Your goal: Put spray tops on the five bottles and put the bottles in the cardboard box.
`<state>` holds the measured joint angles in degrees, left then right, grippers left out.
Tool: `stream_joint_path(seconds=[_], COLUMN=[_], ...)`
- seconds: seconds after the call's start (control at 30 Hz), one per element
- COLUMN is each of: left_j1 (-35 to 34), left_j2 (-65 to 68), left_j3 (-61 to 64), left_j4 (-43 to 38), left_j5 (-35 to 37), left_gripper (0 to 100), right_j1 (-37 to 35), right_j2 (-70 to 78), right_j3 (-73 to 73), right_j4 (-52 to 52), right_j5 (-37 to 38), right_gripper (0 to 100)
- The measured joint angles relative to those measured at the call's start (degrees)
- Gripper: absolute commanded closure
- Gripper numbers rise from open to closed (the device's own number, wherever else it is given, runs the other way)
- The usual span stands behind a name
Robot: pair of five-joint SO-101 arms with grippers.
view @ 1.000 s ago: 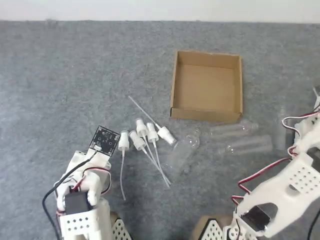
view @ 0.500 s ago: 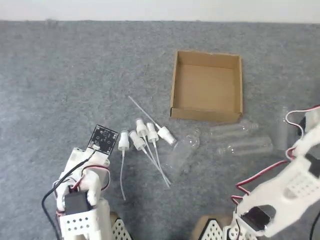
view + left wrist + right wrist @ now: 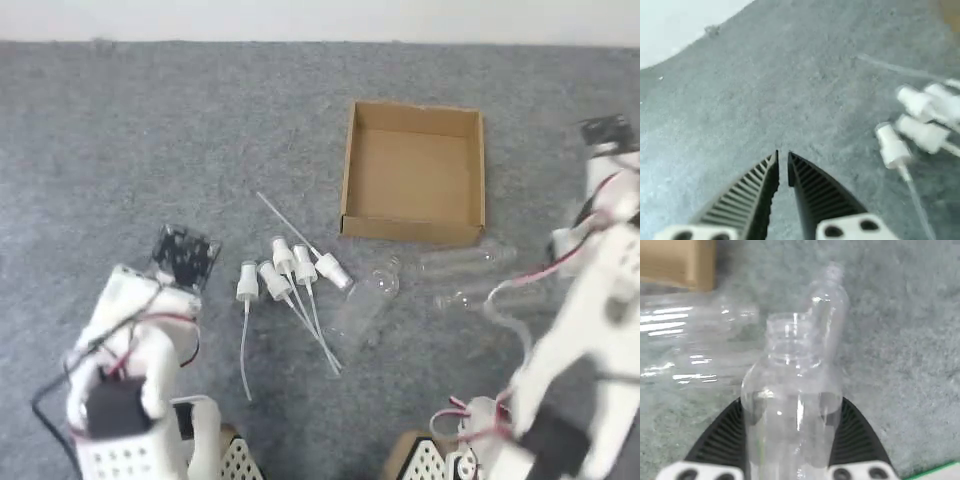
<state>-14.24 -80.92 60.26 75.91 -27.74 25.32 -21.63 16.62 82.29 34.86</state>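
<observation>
The right gripper (image 3: pixel 791 406) has its two ribbed fingers (image 3: pixel 722 437) pressed to either side of a clear plastic bottle (image 3: pixel 790 352). It holds the bottle by the body, below the shoulder, with the open threaded neck pointing away from the wrist and no top on it. The bottle is held up above the right of the grey mat (image 3: pixel 150 130), just beside the other clear bottles (image 3: pixel 468 262) that lie near the front wall of the cardboard box (image 3: pixel 410 230). The box has nothing in it. The left gripper (image 3: pixel 782 156) hangs over bare mat on the left with its fingers drawn almost together and nothing between them. The five white spray tops (image 3: pixel 283 258) lie in a loose fan a little to its right, four of their thin dip tubes trailing toward the near edge and the rightmost top's pointing to the back left. The bottle looks light, thin-walled and smooth, so it would probably flex or slip under a hard squeeze. A moderate grip low on the body, leaving the neck free, seems safest. The tops are small and stiff, but their tubes look bendy. Each is best taken by the white head, with the tube left free to drop into the neck.
</observation>
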Motion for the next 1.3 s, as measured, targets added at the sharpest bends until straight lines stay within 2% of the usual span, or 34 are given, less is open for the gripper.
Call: stream_joint_path(seconds=[0.1,0.27,0.47,0.6,0.8,1.0,1.3], left_j1=[3.3,8.0,8.6,9.1,10.5,13.4,13.1], left_j2=[12.8,33.8,53.5,64.1,73.6,76.7,82.7], left_j3=[-9.0,-17.8,-19.4,-19.4,-19.4,-19.5,-19.6], left_j4=[1.7,1.3,-8.2,-14.9,-18.2,-19.2,-19.2], left_j5=[4.1,12.7,21.0,24.1,25.0,25.0,25.1], left_gripper=[92,88,87,87,87,87,88], right_j1=[-5.6,-18.0,-31.6,-37.6,-41.1,-41.2,-41.1], right_j2=[-10.3,-22.2,-27.7,-29.7,-35.8,-42.9,-44.5], right_j3=[9.7,17.6,23.2,27.3,34.4,38.5,39.4], right_j4=[-3.2,-4.0,-7.8,-12.1,-15.6,-15.9,-15.9], right_j5=[-2.6,-8.4,-16.2,-20.6,-22.3,-22.3,-22.3], right_gripper=[99.3,99.3,99.3,99.3,99.3,99.3,99.3])
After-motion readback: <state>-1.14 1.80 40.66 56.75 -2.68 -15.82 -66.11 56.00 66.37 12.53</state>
